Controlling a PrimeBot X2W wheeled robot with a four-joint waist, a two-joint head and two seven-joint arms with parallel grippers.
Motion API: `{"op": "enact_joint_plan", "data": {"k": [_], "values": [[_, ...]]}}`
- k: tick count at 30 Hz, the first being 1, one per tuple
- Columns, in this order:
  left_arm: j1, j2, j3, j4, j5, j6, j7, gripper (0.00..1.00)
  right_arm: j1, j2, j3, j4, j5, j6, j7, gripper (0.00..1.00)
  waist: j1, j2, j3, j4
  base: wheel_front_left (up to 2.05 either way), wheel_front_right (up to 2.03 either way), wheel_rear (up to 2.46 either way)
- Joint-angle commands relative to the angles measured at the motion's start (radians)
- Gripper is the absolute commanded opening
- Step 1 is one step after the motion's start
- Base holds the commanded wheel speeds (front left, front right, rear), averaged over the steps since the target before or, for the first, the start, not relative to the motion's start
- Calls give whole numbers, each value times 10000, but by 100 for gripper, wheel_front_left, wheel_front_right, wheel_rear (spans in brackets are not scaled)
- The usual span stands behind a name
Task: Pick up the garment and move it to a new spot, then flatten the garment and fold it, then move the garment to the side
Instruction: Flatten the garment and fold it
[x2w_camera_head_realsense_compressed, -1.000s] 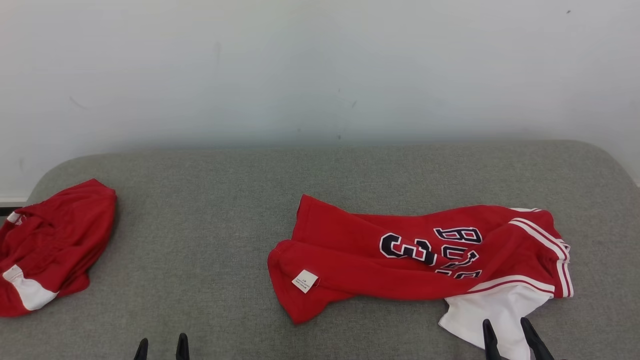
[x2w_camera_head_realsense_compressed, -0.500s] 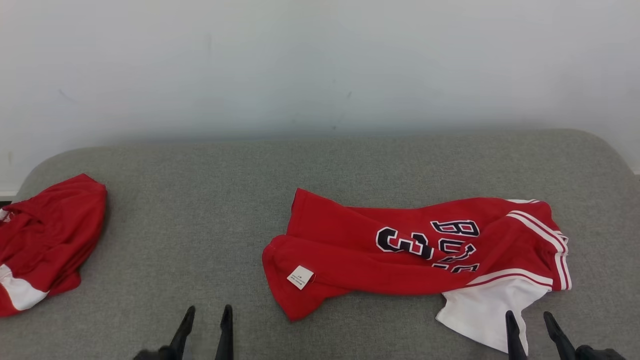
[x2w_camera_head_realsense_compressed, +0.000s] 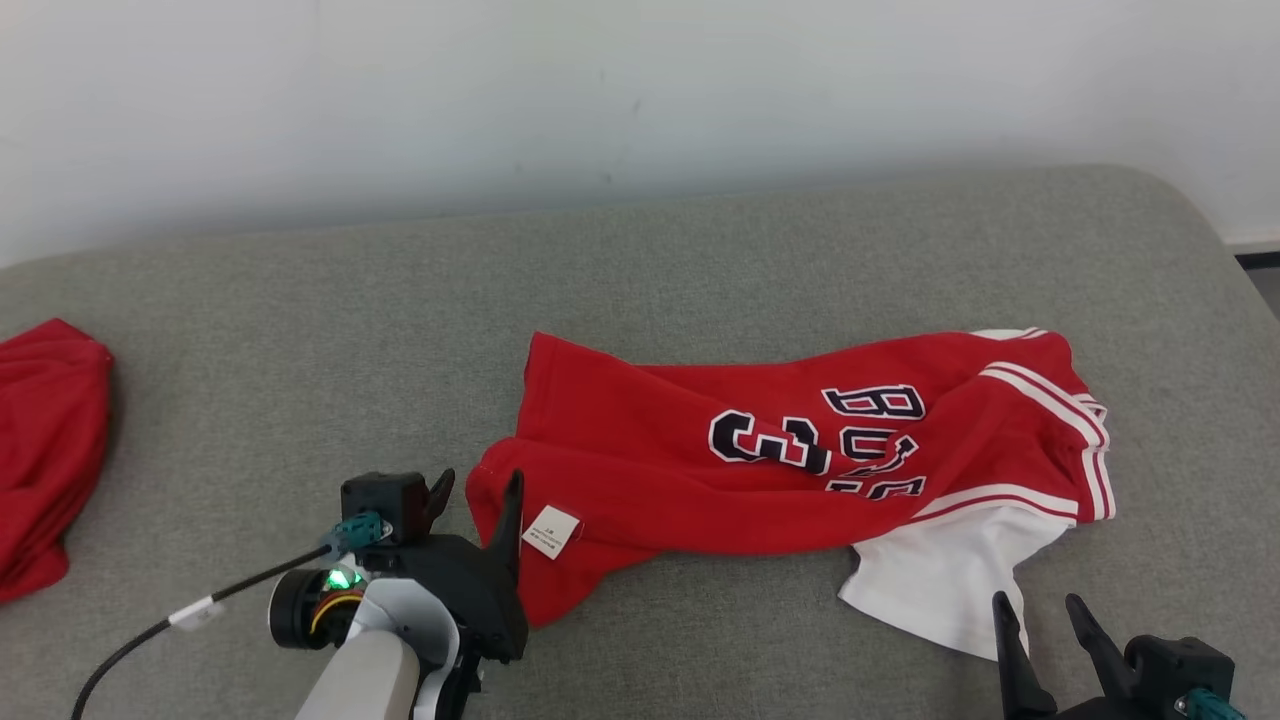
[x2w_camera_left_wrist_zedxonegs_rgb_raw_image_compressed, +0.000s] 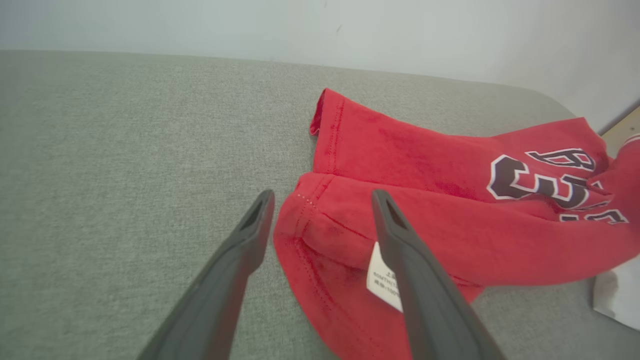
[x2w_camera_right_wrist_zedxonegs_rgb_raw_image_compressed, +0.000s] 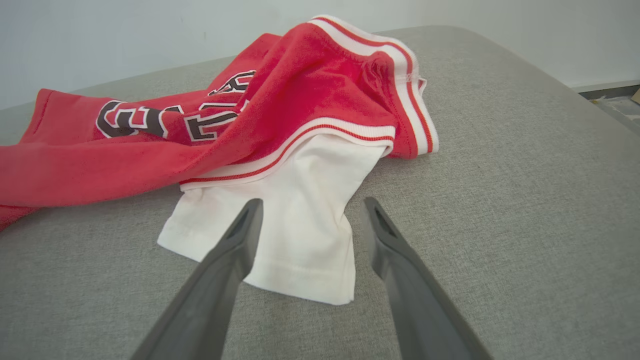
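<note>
The garment (x2w_camera_head_realsense_compressed: 650, 420) is a red jersey with dark lettering and white trim, lying crumpled across the middle and right of the grey cushion (x2w_camera_head_realsense_compressed: 300, 330). A white label (x2w_camera_head_realsense_compressed: 551, 530) shows at its near left corner, and a white sleeve (x2w_camera_head_realsense_compressed: 940, 590) sticks out at its near right. My left gripper (x2w_camera_head_realsense_compressed: 480, 478) is open at that left corner. In the left wrist view the left gripper (x2w_camera_left_wrist_zedxonegs_rgb_raw_image_compressed: 322, 195) straddles the red hem (x2w_camera_left_wrist_zedxonegs_rgb_raw_image_compressed: 300, 210). My right gripper (x2w_camera_head_realsense_compressed: 1035, 600) stands open just in front of the sleeve. In the right wrist view the right gripper (x2w_camera_right_wrist_zedxonegs_rgb_raw_image_compressed: 312, 202) frames the sleeve (x2w_camera_right_wrist_zedxonegs_rgb_raw_image_compressed: 295, 220).
A second red garment (x2w_camera_head_realsense_compressed: 45, 450) lies at the cushion's far left edge. A pale wall (x2w_camera_head_realsense_compressed: 640, 90) runs behind the cushion. The cushion's rounded right end drops to the floor (x2w_camera_head_realsense_compressed: 1262, 275). Bare grey cushion lies between the two garments.
The head camera has tilted down and turned, shifting the whole picture. My left arm has reached forward to the garment's near left corner. The right gripper has come forward a little towards the sleeve.
</note>
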Motion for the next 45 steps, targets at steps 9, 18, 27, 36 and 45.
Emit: {"op": "enact_joint_plan", "data": {"k": [9,18,27,36,45], "values": [[-875,66,-248,748,81,460,955,100,-474,3,-107,787,86,-22,466,100,-3,-1,710,-578,0,0,0],[-1080,412,-336,825,229,728,1359,100,-705,3,95,1103,25,-22,464,100,-3,-1,619,-494,0,0,0],[-1644,593,-783,1080,279,294,2509,100,-774,3,195,1081,-16,-22,510,100,-3,-1,667,-437,0,0,0],[-2545,687,-1116,1273,142,215,4705,100,-788,3,259,1009,30,-22,548,100,-3,-1,794,-362,0,0,0],[-2552,695,-1307,908,3,163,5526,53,-804,3,304,1003,68,-22,546,100,-3,-1,797,-346,0,0,0]]}}
